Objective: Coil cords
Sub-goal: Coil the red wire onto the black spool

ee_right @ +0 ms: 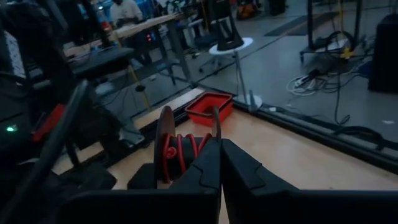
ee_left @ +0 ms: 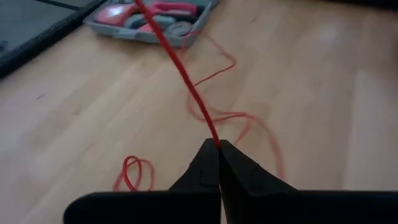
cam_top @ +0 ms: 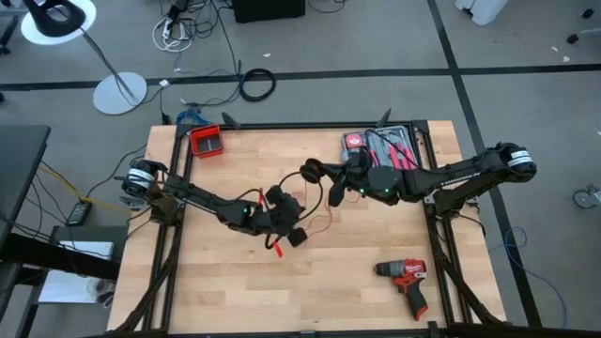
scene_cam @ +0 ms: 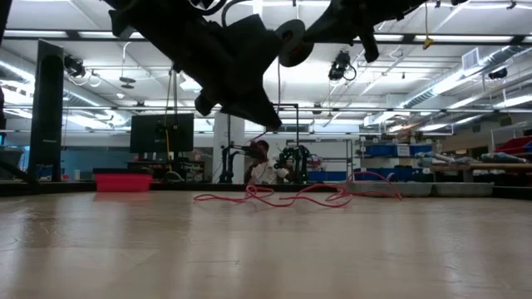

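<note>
One grey tray point(ee_left: 149, 28) holds red tools point(ee_left: 168, 9).

No legible text, labels, brands or numbers on anything.

Counts on the light wooden tabletop point(cam_top: 376, 300): two dark robot arms, each with one two-finger gripper (left gripper point(cam_top: 285, 232), right gripper point(cam_top: 310, 172)); one red cordless drill point(cam_top: 406, 279); one small red plastic bin point(cam_top: 207, 141); one grey open tool case point(cam_top: 383, 146); one thin red wire cord point(scene_cam: 291, 198).
</note>
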